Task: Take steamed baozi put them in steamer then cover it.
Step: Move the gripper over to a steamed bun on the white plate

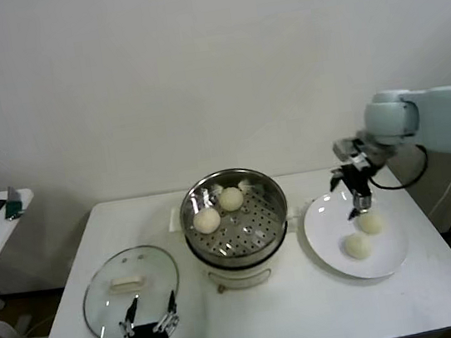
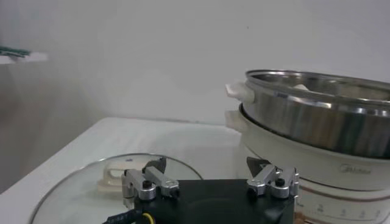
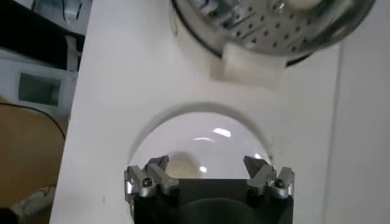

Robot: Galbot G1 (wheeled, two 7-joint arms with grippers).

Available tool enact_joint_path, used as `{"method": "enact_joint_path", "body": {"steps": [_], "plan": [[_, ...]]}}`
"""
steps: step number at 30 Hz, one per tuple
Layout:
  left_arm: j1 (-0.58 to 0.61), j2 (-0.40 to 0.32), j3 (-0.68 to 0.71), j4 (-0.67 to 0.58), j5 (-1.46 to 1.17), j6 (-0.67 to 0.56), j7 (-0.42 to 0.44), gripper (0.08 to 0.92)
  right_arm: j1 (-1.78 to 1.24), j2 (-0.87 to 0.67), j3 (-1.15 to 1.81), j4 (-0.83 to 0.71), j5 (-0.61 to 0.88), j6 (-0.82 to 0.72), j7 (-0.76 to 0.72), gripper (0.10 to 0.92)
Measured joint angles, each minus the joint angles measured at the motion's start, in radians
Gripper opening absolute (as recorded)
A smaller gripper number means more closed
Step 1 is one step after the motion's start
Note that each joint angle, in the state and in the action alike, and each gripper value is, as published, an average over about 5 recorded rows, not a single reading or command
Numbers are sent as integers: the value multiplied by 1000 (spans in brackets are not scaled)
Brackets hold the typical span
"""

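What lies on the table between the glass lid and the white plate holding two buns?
The steamer, on its white base, with two baozi on its tray; the head view shows it.

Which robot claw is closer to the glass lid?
The left claw. It hovers open at the near edge of the glass lid. The right claw is far across the table, open over the white plate with two baozi.

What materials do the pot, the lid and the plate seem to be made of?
Pot: polished metal, likely steel; it mirrors its surroundings, with a perforated tray inside.
Lid: clear glass, the table showing through, with a metal rim and a cream handle that looks plastic.
Plate: glossy white, ceramic or plastic; cannot tell which.
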Motion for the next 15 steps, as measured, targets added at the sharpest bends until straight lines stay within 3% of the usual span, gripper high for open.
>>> {"method": "enact_joint_path", "body": {"steps": [15], "plan": [[20, -10, -4, -3, 6, -6, -2, 823, -352, -33, 221, -125, -180, -29, 55, 823]]}}
